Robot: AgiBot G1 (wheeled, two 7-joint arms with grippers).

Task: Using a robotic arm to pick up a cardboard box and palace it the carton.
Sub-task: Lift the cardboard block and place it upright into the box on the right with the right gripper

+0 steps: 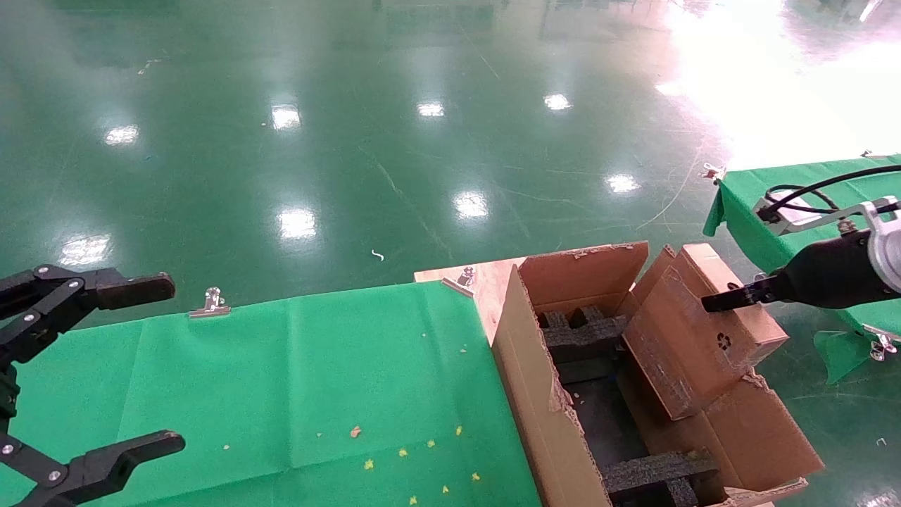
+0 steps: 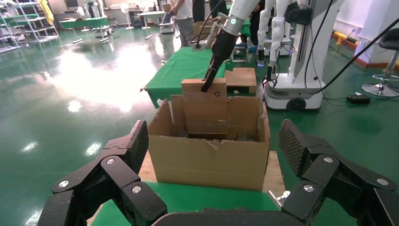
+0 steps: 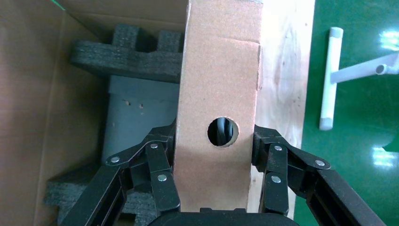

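The small brown cardboard box (image 1: 704, 331), with a round hole (image 3: 223, 132) and a recycling mark, hangs tilted over the right side of the carton (image 1: 542, 394). My right gripper (image 1: 732, 299) is shut on its upper end, one finger on each flat face (image 3: 215, 141). In the left wrist view the box (image 2: 204, 110) has its lower end below the carton's rim (image 2: 207, 157). Black foam inserts (image 3: 127, 52) line the carton's inside. My left gripper (image 1: 151, 366) hangs open over the green table's left end, far from the carton.
The carton sits on a wooden board (image 1: 486, 282) at the right end of the green-clothed table (image 1: 317, 380), which has metal clips (image 1: 210, 303). Another green table (image 1: 788, 190) stands to the right. A white pipe frame (image 3: 329, 75) lies on the floor.
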